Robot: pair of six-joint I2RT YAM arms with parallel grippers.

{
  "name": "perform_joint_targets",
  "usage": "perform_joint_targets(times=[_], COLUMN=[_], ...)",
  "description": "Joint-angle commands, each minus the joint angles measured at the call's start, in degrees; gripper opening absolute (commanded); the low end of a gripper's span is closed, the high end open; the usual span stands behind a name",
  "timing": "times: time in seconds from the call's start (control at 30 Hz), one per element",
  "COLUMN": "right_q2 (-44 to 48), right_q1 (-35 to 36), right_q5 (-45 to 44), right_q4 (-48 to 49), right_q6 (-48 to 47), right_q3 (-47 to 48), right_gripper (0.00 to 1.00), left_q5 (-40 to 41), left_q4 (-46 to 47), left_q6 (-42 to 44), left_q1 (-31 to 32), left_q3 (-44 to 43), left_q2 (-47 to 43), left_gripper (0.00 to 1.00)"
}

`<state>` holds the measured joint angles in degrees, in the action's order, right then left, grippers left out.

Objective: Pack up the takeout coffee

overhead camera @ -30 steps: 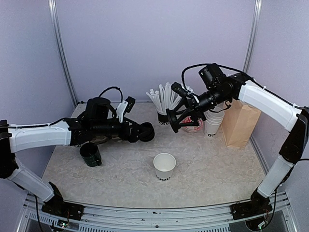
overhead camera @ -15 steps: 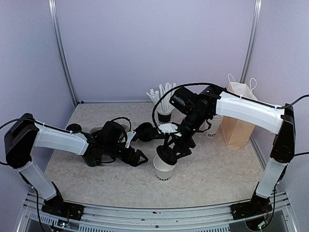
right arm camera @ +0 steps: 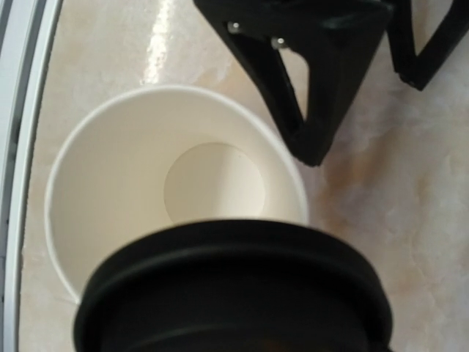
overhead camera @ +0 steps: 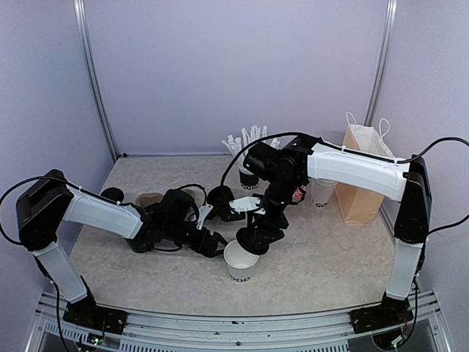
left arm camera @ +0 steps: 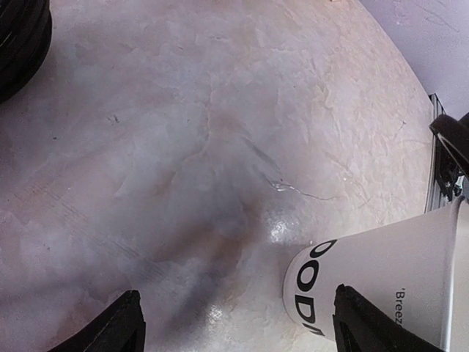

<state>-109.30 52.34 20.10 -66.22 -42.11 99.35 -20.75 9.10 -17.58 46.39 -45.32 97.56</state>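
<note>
- Top external view: left gripper [overhead camera: 213, 243] is seen spread wide and empty, the white paper cup [overhead camera: 241, 262] upright just off its fingertips.
- Right gripper [overhead camera: 253, 236] is clamped on the black lid [right arm camera: 234, 293], which is held tilted just above the cup's open mouth.
- A straight drop is called for, and the table [overhead camera: 330, 249] edge is close beyond the cup.

Bare table [overhead camera: 330, 253] right of cup [overhead camera: 241, 262], left gripper [overhead camera: 214, 244] crowding its left, black lid [right arm camera: 234, 293] (in right gripper [overhead camera: 254, 237]) over its mouth

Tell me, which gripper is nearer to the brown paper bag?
Right. The right gripper, holding the black lid, is over the white cup, left of the paper bag; the left gripper is farther left.
</note>
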Motion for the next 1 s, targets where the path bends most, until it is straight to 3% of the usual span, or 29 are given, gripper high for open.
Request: perform_joint_targets(times=[0.0,0.3,0.57,0.97], right_q2=[-0.8,2.5,1.7,0.2], right_q1=[1.2,4.5,7.0,8.3], right_q5=[-0.8,-4.1,-6.4,-6.5], right_q4=[-2.0,-1.8,-1.9,-2.0], right_q6=[0.7,-0.7,-0.9,-0.3], right_q3=[2.4,1.7,2.8,3.1], right_gripper=[0.66,0.66,0.66,0.66], left_q5=[-1.8,3.6,0.6,-3.2], left_q4=[2.7,-3.0,-1.9,4.5], left_q6=[-0.6,-0.7,-3.3,-6.8], left_q1=[0.7,0.4,1.7,4.0], left_q3=[1.1,3.7,8.2,8.3], left_q2=[0.8,-3.6,-8.4,-5.0], left_gripper=[0.87,0.87,0.87,0.81])
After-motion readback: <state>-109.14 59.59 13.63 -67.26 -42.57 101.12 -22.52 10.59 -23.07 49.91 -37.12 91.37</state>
